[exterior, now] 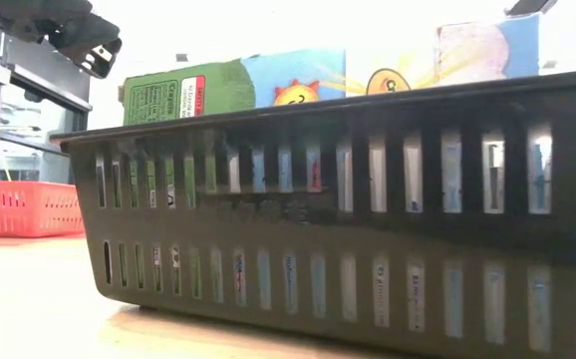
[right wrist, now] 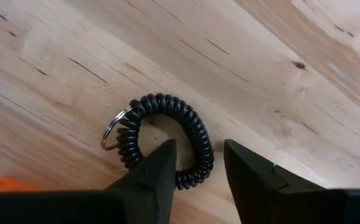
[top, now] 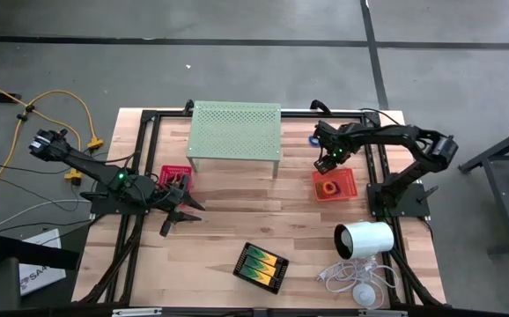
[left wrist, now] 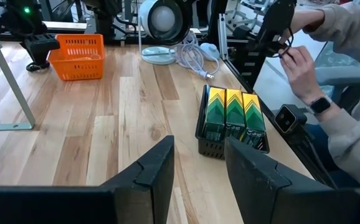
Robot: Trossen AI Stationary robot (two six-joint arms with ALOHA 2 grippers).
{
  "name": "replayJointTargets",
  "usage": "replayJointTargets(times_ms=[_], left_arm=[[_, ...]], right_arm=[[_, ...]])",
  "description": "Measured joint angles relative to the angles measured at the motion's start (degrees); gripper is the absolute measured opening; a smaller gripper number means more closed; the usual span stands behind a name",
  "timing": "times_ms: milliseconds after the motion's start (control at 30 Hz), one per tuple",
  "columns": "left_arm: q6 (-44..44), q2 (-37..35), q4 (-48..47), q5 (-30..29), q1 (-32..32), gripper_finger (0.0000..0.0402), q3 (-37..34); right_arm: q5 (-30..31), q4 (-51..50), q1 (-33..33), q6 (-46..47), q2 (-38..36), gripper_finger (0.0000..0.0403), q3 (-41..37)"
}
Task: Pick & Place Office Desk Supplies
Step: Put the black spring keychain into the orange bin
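The right pincer [right wrist: 197,163] hangs with fingers apart over one black coil ring [right wrist: 161,137] on the table, just beside one orange tray [top: 334,185]. Far left, the left pincer [left wrist: 198,168] waits apart near one red tray [top: 175,174]. One black tray [top: 261,267] holds three boxes.

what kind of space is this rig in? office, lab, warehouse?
Most likely a robotics lab or workshop. The wooden table sits in a black frame on bare grey concrete floor, a yellow cable trails across it, and a person handles gear beside the table.

black coil loop [right wrist: 167,146], orange tray [top: 335,186]
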Motion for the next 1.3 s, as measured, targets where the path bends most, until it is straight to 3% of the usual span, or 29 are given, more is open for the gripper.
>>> replayJointTargets(times_ms=[600,967,1300], left_arm=[[0.0,0.0,0.0,0.2,0.0,0.0136,0.0],[0.0,0.0,0.0,0.2,0.0,0.0136,0.0],[0.0,0.0,0.0,0.0,0.0,0.0136,0.0]], right_arm=[[-1.5,0.0,0.0,-0.2,-0.5,0.0012,0.0],[-2.1,0.0,-0.1,-0.1,-1.8,0.0006,0.0],[-4.8,0.0,-2.2,-1.1,-13.6,0.0006,0.1]])
